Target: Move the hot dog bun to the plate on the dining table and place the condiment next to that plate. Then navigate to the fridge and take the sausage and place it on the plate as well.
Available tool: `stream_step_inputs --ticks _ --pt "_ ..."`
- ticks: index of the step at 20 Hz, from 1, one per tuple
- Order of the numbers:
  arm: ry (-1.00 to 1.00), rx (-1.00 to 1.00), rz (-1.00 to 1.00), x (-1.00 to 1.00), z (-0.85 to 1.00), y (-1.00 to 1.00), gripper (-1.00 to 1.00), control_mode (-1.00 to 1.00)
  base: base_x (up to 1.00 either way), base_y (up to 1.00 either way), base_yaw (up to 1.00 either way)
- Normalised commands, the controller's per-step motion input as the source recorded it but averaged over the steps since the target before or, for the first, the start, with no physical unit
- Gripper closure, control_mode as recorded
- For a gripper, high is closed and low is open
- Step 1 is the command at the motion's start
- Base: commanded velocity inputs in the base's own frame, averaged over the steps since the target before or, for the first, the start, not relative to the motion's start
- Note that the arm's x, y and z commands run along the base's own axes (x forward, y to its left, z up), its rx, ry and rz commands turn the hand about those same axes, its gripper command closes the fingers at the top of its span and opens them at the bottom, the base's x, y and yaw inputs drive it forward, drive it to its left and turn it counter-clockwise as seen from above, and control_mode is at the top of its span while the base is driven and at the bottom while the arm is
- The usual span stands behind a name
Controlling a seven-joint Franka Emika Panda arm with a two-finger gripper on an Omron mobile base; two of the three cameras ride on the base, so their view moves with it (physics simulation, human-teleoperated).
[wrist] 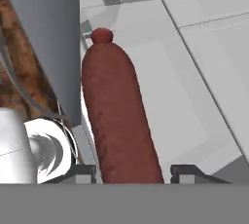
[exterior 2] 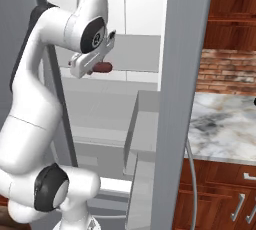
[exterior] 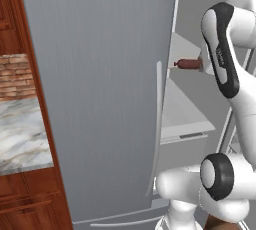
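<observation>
The white two-finger gripper point(wrist: 131, 169) stands inside the open tall grey metal fridge point(exterior: 100, 89), with the thin dark red-brown sausage point(wrist: 119, 121) lying lengthwise between its two dark fingertips point(wrist: 187, 170). In the hand view the sausage runs from the gap between the fingertips straight away from them, its knotted end at the far end. One fingertip sits close on each side of the sausage's near end; the frames do not settle whether the pads press on it, so contact cannot be told from them. The jaws are narrowed to roughly the width of the sausage.

In the right base view the sausage point(exterior 2: 102, 67) projects sideways past the gripper point(exterior 2: 90, 66), level, above the white inner shelf point(exterior 2: 115, 81) of the fridge point(exterior 2: 185, 74). In the left base view the sausage point(exterior: 187, 64) shows just beyond the edge of the grey fridge door, with its knotted end pointing away from the hand and its other end hidden behind the white arm.

Beyond the fingertips, under the sausage, lie the pale shelf surfaces point(wrist: 194, 47) of the fridge interior. To one side of the fingers stands the grey door panel point(wrist: 48, 38).

Grey-veined white marble counter point(exterior 2: 225, 124) on reddish wood cabinets flanks the fridge, well apart from the gripper
</observation>
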Motion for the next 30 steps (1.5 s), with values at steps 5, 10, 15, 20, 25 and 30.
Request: stream_step_inputs --ticks 5,10,15,20,25,30 --pt "0.11 0.06 -0.56 -0.98 0.00 -0.14 1.00 -1.00 0.00 0.00 0.00" --pt "0.02 0.16 -0.56 -1.00 0.00 0.00 1.00 -1.00 0.00 0.00 0.00" --pt "0.00 0.23 -0.58 -1.00 0.00 0.07 1.00 -1.00 0.00 0.00 0.00" --pt "0.00 0.19 -0.51 -0.72 -0.18 0.32 1.00 -1.00 0.00 0.00 0.00" --pt "0.00 0.07 -0.34 -0.23 -0.28 0.30 1.00 -1.00 0.00 0.00 0.00" --pt "0.00 0.03 -0.17 -0.06 -0.25 0.02 1.00 -1.00 0.00 0.00 0.00"
